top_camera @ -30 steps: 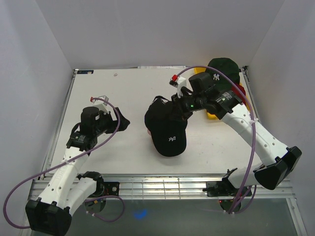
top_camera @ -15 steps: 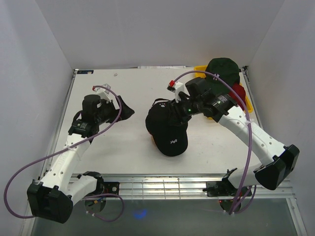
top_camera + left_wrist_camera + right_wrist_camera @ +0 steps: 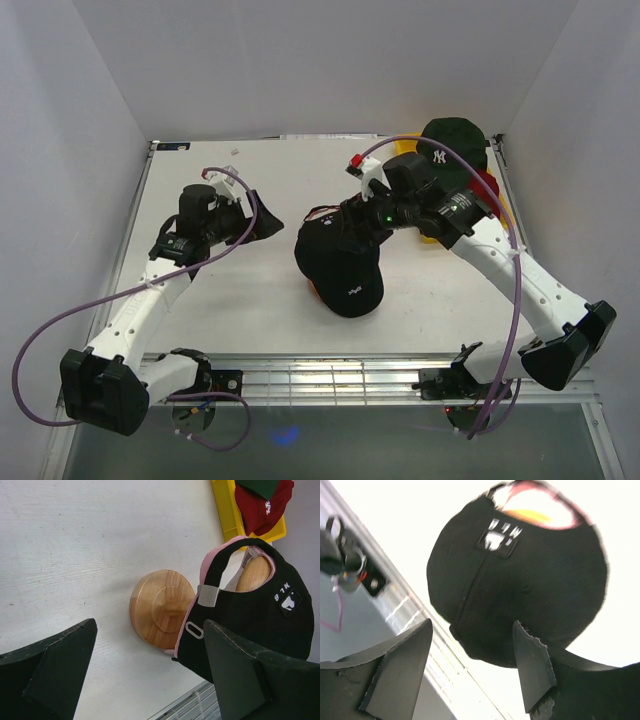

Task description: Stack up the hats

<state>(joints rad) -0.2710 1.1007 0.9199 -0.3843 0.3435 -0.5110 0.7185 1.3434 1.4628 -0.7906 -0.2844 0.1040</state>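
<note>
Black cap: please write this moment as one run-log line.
black cap: atop pink cap on wooden stand | right gripper: open, at black cap | left gripper: open, empty | green cap, red cap: yellow bin

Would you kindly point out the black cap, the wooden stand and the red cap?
black cap (image 3: pixel 340 275): top external view, on its crown.
wooden stand (image 3: pixel 161 607): left wrist view, on its base.
red cap (image 3: pixel 260 510): left wrist view, on its crown.

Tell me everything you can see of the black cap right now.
The black cap is a fabric baseball cap with a small white logo on the front and a white patch by the rear opening. Its back strap has a grey buckle. It sits over the pink cap, whose edge shows beneath, on the wooden stand. The right gripper hovers behind it, jaws open.
</note>
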